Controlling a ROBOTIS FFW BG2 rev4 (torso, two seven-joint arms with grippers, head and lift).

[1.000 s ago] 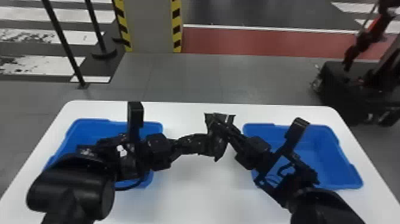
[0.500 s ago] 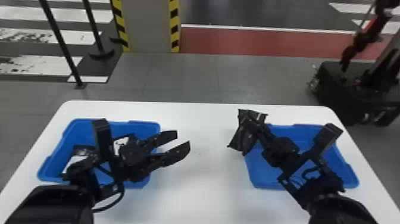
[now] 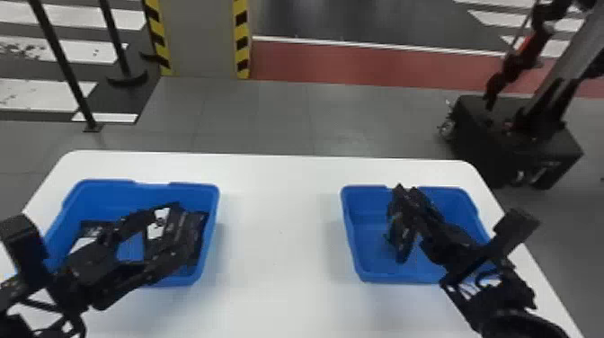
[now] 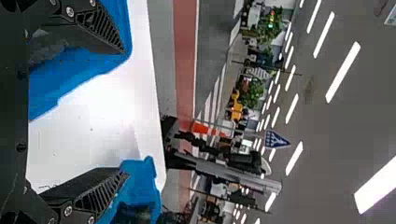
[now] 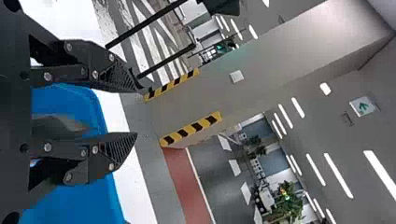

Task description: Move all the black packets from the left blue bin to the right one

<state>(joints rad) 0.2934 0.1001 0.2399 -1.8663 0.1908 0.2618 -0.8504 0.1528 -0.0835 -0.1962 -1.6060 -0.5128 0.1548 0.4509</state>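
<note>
1. One black packet [image 3: 401, 242] is in the right bin [image 3: 350, 224], below the fingertips of the right hand [image 5: 137, 112], whose fingers stand apart; whether it rests on the bottom, I cannot tell.
2. That transfer looks all but finished.
3. More dark packets [image 3: 197, 233] lie in the left bin [image 3: 148, 193], so the job seems well short of complete; the arm hides their exact number.
4. The left hand [image 3: 186, 229] is open over them, probably for the next pick.
</note>
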